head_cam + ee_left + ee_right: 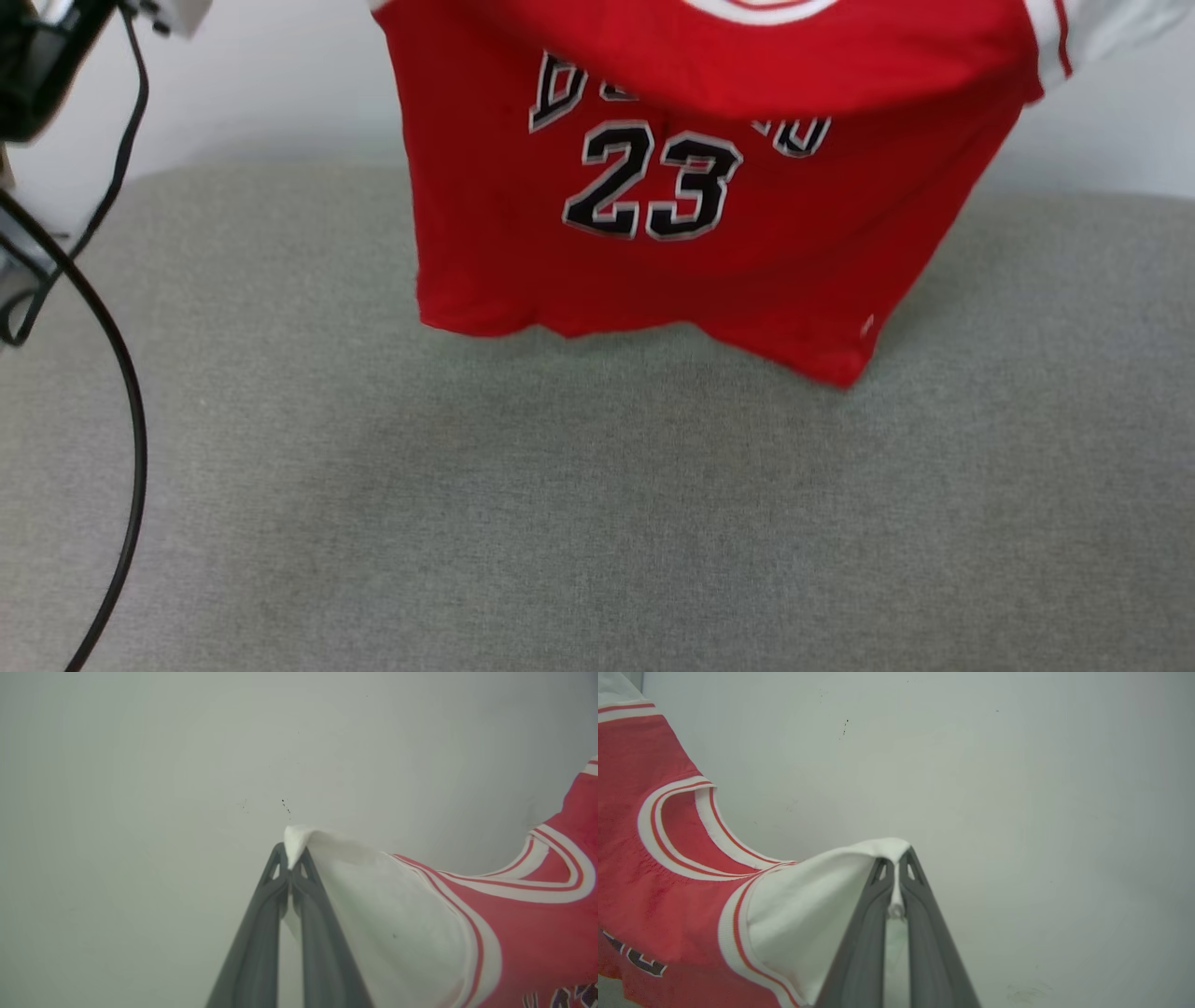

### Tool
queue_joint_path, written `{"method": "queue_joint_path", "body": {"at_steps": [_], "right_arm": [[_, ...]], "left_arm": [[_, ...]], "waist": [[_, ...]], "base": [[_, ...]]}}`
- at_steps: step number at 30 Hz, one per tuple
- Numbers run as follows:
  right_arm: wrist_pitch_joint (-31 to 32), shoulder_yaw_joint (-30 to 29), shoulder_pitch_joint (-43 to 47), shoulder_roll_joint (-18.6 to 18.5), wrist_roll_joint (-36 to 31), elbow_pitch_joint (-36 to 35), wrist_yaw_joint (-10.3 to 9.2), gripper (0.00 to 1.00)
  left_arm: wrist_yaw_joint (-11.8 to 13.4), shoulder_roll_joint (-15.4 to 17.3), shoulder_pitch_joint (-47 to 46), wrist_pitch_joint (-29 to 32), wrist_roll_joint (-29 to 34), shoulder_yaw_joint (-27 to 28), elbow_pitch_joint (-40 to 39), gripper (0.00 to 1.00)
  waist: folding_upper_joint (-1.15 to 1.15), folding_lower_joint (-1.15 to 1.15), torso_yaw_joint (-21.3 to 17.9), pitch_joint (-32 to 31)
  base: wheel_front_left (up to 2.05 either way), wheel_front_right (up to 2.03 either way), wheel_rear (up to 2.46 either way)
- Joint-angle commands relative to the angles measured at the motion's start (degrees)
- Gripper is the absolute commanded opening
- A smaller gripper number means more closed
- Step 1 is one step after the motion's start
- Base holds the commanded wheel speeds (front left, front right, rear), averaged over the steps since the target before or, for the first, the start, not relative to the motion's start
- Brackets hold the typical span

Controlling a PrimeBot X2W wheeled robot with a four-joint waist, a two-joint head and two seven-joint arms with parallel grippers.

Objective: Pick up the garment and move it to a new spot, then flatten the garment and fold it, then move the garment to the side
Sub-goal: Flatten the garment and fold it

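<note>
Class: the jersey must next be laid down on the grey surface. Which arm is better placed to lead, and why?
Right, marginally. Both the left gripper and right gripper are shut on a white sleeve of the garment, but the hem on the right side hangs lower toward the grey surface.

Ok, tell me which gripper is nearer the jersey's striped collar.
Right, by a little. The right gripper pinches a white sleeve close beside the collar; the left gripper pinches the other sleeve, farther off.
</note>
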Motion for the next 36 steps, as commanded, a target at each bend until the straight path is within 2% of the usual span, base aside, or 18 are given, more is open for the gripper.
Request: {"method": "queue_joint_path", "body": {"at_steps": [1,11,22,28,36], "right_arm": [[-0.02,-0.05,-2.46,0.85,-0.65,0.97,-0.09,0.00],[-2.45,2.96,-22.88,5.72,-5.10,13.77,-0.09,0.00],[-11.03,7.18,-46.34,12.02,-10.16,32.14,-0.09,0.00],[-14.93,9.00,-53.09,14.62,-10.98,40.10,-0.09,0.00],[-18.83,13.83,-52.48,16.31,-8.47,45.18,-0.09,0.00]], "left_arm": [[-0.17,-0.81,-1.52,-0.29,-0.02,0.39,0.93,0.00],[-0.64,-7.02,-13.77,-2.10,1.40,2.32,9.70,0.00],[-0.28,-12.15,-29.15,-8.69,3.83,5.46,22.23,0.00],[-1.09,-13.54,-32.97,-12.04,4.31,6.09,27.70,0.00],[-2.28,-14.90,-30.26,-13.93,3.46,5.53,31.47,0.00]], "waist": [[0.00,0.00,-0.27,2.67],[0.00,0.00,-1.27,15.32],[0.00,0.00,-2.06,24.97],[0.00,0.00,-1.78,27.90],[0.00,0.00,-1.48,30.11]], "base": [[0.00,0.00,0.00],[0.00,0.00,0.00],[0.00,0.00,0.00],[0.00,0.00,0.00],[0.00,0.00,0.00]]}}
